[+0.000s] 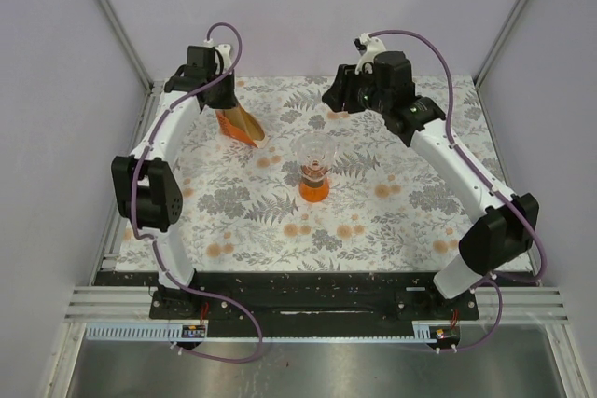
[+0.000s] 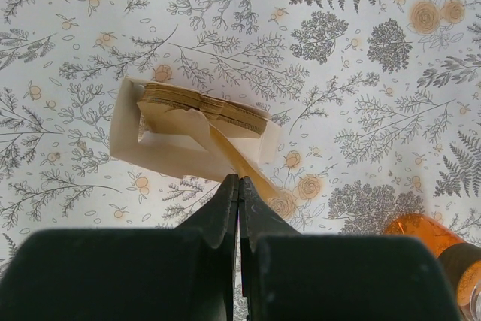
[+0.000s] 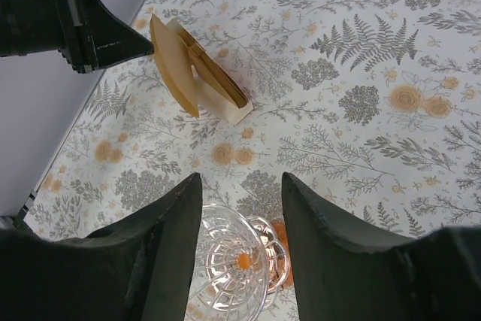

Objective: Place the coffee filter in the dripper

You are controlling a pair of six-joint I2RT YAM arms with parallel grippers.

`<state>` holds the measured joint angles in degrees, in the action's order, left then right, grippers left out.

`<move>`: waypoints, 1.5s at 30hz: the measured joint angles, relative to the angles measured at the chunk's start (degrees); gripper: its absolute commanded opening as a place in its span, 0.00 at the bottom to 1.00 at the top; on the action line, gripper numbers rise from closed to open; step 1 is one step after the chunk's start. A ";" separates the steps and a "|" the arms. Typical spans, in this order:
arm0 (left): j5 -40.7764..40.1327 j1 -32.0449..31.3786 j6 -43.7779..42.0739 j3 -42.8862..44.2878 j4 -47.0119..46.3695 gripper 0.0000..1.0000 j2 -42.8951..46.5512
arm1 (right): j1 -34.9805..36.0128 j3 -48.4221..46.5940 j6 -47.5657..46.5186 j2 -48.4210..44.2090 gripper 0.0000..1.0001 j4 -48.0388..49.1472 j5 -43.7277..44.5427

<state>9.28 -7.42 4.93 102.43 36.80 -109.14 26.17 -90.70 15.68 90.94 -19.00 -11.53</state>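
My left gripper (image 2: 239, 180) is shut on the edge of a tan coffee filter (image 2: 237, 157), which leads from the stack of papers (image 2: 203, 103) in the wedge-shaped holder (image 2: 161, 152). In the right wrist view the left gripper (image 3: 149, 46) pinches the fan-shaped filter (image 3: 171, 69) at its top, beside the holder (image 3: 225, 99). The dripper (image 1: 314, 170), a clear cone on an orange base, stands mid-table. My right gripper (image 3: 242, 180) is open and empty, high over the dripper's cone (image 3: 229, 261). In the top view the left gripper (image 1: 224, 100) is at the back left and the right gripper (image 1: 338, 98) at the back centre.
The flower-patterned mat (image 1: 373, 221) covers the table. Grey walls close the left, back and right sides. The orange holder (image 1: 241, 126) sits at the back left, about a hand's width from the dripper, whose orange base (image 2: 428, 234) shows in the left wrist view.
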 measured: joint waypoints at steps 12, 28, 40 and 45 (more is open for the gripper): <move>1.77 0.55 0.02 -1.55 0.04 0.00 2.14 | 3.78 -1.11 -0.04 3.06 0.52 0.50 -0.07; 4.70 0.55 -0.76 -2.23 1.27 0.00 8.79 | 9.90 -4.76 -1.31 5.49 0.55 1.44 1.73; 9.44 0.55 -0.70 -6.03 4.39 0.00 21.90 | 19.76 -10.97 -3.93 10.19 0.63 0.74 13.49; 10.82 0.52 -0.70 -8.28 4.59 0.00 25.24 | 23.23 -13.22 -5.33 13.42 0.59 0.76 15.58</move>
<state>20.10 -6.90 4.23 94.15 41.39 -83.90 49.41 -103.92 10.35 104.36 -18.24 4.05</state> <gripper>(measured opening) 0.013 0.633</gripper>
